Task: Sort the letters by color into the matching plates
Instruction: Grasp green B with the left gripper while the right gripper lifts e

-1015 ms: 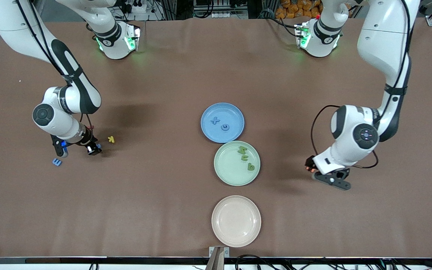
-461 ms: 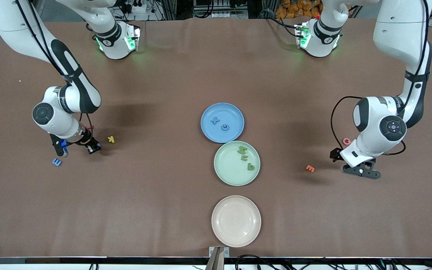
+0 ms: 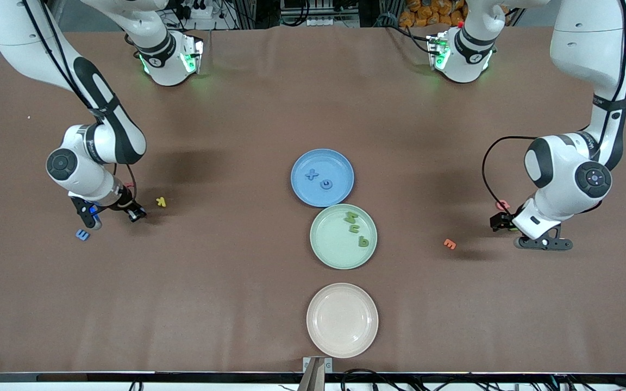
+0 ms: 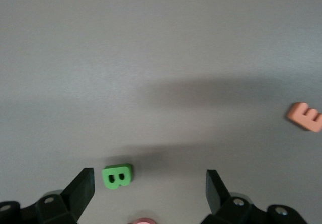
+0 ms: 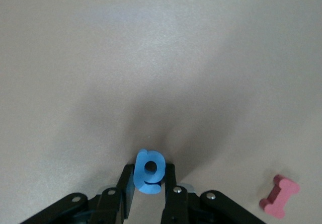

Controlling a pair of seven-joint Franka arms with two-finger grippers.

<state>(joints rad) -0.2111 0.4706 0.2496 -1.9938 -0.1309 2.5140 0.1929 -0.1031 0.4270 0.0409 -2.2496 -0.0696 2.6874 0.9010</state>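
Toward the right arm's end of the table, your right gripper (image 5: 149, 183) was clenched on a small flat blue foam letter (image 5: 149, 171), holding it just above the brown tabletop (image 3: 226, 119). Another blue letter, an E (image 3: 82, 234), lay on the table near it and nearer the front camera; a little yellow letter K (image 3: 161, 202) lay toward the plates, and a pink piece (image 5: 279, 196) sat close by the fingers.

Your left gripper (image 4: 148, 189) hung released, jaws spread wide, low over the left arm's end of the table. You had a small green foam letter B (image 4: 118, 176) lying flat between the jaws, close to one finger and not touching it. An orange letter E (image 3: 450, 244) lay apart, toward the plates, and a pink letter (image 3: 502, 205) sat just beside the gripper.

At mid-table, the round medium-blue plate (image 3: 340, 165) held two blue letters (image 3: 312, 175), and the pale mint-green plate (image 3: 329, 244), nearer the camera, held three green ones (image 3: 352, 218). The cream-white plate (image 3: 318, 320) lay nearest.
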